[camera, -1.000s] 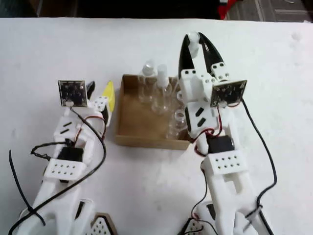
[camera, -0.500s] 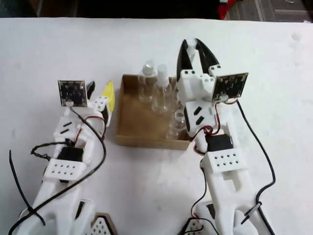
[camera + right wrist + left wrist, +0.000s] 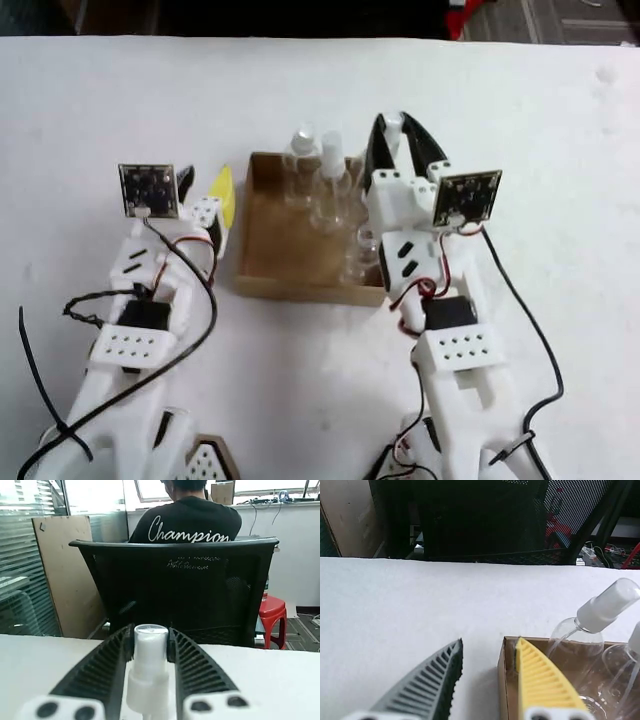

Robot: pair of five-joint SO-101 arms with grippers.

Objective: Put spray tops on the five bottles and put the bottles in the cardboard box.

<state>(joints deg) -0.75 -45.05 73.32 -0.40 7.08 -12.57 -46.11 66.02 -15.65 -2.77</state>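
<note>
A shallow cardboard box (image 3: 283, 250) lies between the two arms. Clear bottles stand at its far side: two with white spray tops (image 3: 300, 160) (image 3: 330, 185) and one with an open neck (image 3: 363, 245) near its right wall. My right gripper (image 3: 395, 122) hovers just past the box's far right corner, shut on a white spray top (image 3: 393, 126) held upright between the black fingers (image 3: 107, 665). The spray top (image 3: 148, 675) stands gripped at its upper part. My left gripper (image 3: 205, 180) is open beside the box's left wall, its yellow finger (image 3: 540, 685) against the wall's corner (image 3: 506, 680).
White table surface stretches to the far side and to the right of the box. A capped bottle (image 3: 592, 622) stands just inside the box's far left corner. A black mesh chair (image 3: 175, 590) stands beyond the table's far edge.
My right gripper has drawn back toward the box with the spray top in it, now close to the box's far right corner. The left arm has kept still.
</note>
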